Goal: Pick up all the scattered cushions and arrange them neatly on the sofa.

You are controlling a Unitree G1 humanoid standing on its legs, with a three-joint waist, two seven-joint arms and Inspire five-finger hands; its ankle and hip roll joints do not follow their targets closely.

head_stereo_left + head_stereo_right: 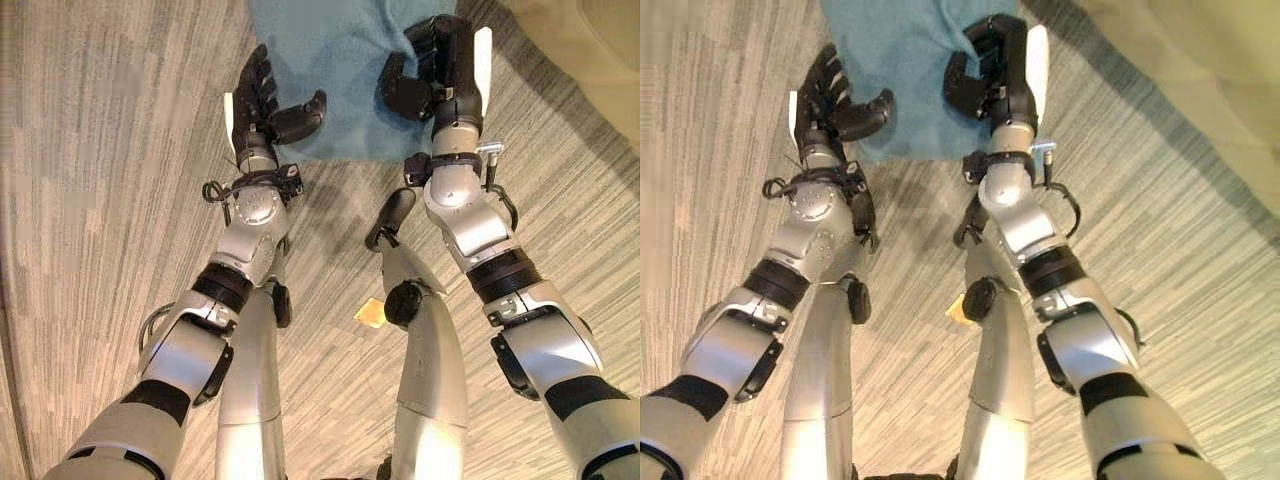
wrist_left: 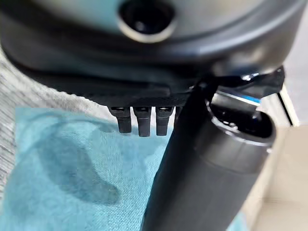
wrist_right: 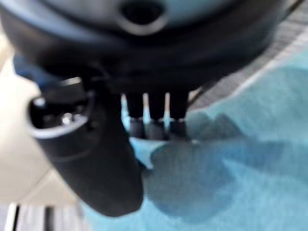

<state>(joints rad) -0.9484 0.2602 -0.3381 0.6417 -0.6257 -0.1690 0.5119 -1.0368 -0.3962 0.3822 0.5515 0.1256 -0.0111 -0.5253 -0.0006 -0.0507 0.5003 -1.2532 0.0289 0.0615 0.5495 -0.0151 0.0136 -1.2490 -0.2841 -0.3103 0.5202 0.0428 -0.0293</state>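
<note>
A teal cushion (image 1: 340, 60) lies flat on the striped grey carpet in front of me. My left hand (image 1: 255, 100) hovers at the cushion's near left corner, fingers straight and thumb stretched out over the fabric edge, holding nothing. My right hand (image 1: 445, 60) hangs over the cushion's right part, fingers closed, thumb turned inward, a pinch of the fabric in its grasp. In the left wrist view the cushion (image 2: 72, 168) shows past the fingers (image 2: 139, 120). In the right wrist view the cushion (image 3: 250, 159) lies under the hand's shadow.
The beige sofa (image 1: 600, 50) fills the far right corner, close beside the cushion's right edge. A small tan scrap (image 1: 370, 313) lies on the carpet (image 1: 100, 200) between my legs. Open carpet stretches to the left.
</note>
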